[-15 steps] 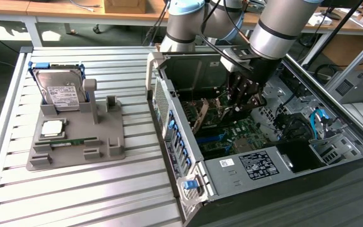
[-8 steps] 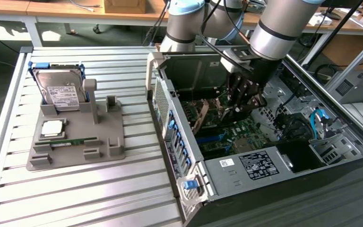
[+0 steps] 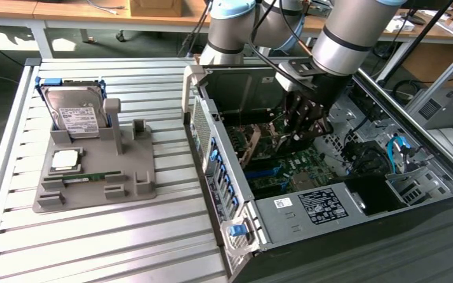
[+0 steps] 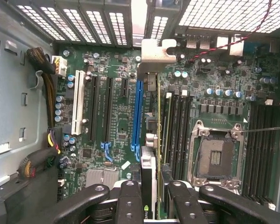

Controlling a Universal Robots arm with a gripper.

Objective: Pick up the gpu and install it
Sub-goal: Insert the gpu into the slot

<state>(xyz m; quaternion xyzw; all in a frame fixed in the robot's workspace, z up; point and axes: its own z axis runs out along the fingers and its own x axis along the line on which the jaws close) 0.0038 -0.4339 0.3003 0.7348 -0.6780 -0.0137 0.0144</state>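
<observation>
Inside the case, the gpu stands on edge just beside the blue slot on the motherboard, its bracket toward the case's rear, pinched between the fingers.

counts: one open pc case, one gpu in the tool, one grey parts tray on the worktop carrying one hard drive, one cpu, one ram stick. one blue slot, one white slot, one cpu socket.
</observation>
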